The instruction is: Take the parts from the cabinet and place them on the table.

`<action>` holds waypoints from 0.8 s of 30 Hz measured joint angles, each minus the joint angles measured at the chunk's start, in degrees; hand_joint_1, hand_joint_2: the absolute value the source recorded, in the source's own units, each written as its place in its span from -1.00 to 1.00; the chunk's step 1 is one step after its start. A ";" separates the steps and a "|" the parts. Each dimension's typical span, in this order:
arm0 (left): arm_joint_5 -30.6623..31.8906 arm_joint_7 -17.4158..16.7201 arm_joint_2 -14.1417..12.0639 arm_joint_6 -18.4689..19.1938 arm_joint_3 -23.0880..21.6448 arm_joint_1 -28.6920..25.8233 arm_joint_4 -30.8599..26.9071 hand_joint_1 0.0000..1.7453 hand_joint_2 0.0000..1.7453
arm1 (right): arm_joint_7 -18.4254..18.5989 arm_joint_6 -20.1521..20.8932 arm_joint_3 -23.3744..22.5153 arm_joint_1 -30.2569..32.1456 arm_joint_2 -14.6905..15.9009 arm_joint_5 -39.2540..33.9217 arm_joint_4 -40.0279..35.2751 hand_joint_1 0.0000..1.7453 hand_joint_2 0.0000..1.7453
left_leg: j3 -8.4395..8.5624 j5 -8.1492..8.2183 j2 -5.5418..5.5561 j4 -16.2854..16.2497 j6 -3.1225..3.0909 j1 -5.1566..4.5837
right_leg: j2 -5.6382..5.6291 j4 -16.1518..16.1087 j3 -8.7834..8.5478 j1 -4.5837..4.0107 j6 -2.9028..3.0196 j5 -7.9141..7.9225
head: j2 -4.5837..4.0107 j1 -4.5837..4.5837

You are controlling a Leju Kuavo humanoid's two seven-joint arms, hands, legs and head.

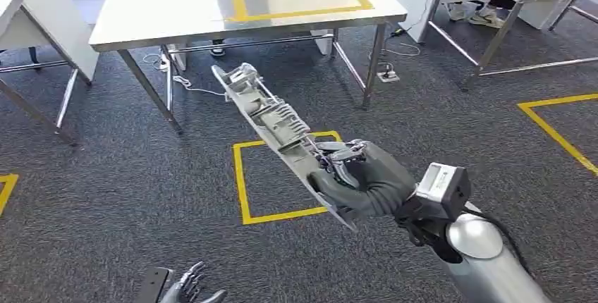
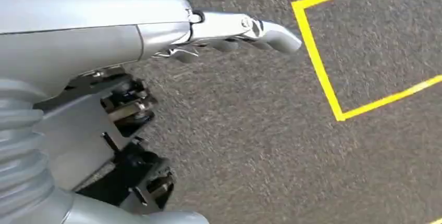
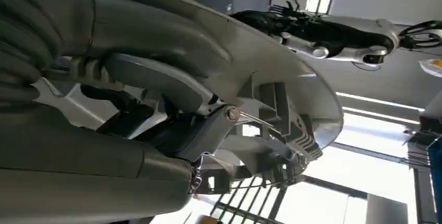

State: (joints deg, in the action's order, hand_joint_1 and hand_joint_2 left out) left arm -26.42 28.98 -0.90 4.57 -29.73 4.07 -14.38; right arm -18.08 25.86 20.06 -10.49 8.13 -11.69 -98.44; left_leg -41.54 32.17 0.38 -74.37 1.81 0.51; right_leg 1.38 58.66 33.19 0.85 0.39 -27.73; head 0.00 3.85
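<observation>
A long grey part (image 1: 271, 116) is gripped near its lower end by the right hand (image 1: 359, 176) and held slanting above the carpet (short of the steel table (image 1: 162, 14)). The left hand (image 1: 187, 285), low beside the body, is seen with fingers spread, nothing held.

You see long narrow silver-grey ribbed plastic part (image 1: 271, 116) gripped near lower end in right hand (image 1: 359, 176), slanting up toward steel tabletop (image 1: 176, 14), above floor, not yet set down.
</observation>
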 joint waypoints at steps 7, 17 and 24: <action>0.83 -0.89 -1.09 -0.98 0.00 1.04 -0.42 -1.00 1.00 | -0.87 0.26 -0.96 0.84 -0.48 0.92 -0.31 1.00 1.00 | 8.11 -4.14 -0.78 15.63 -2.55 -0.51 | 0.39 0.54 -0.69 -0.36 -2.09 0.09 | 0.00 -0.04; 1.57 -0.35 -1.40 -1.14 0.02 1.08 -0.70 -1.00 1.00 | -1.35 0.26 -1.29 1.53 -0.81 1.24 -0.31 1.00 1.00 | 10.99 -2.83 1.01 15.88 -3.45 -0.27 | -0.93 6.81 5.96 0.00 -2.79 1.50 | 0.02 -0.13; 3.12 -0.48 -1.57 -0.44 0.07 1.33 -1.09 -1.00 1.00 | -1.44 0.61 -1.94 2.15 -1.40 1.73 -0.70 1.00 1.00 | 11.49 -1.67 0.78 14.80 -1.12 -0.32 | -1.17 -0.09 2.56 -0.18 -0.26 2.50 | 0.00 -0.22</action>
State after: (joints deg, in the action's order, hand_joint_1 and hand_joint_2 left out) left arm -23.30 28.50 -2.47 4.13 -29.66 5.41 -15.47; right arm -19.52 26.47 18.12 -8.33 6.73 -9.97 -99.14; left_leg -30.04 30.50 1.15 -59.57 0.70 0.19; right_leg 0.21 58.58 35.76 0.68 0.13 -25.23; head 0.00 3.63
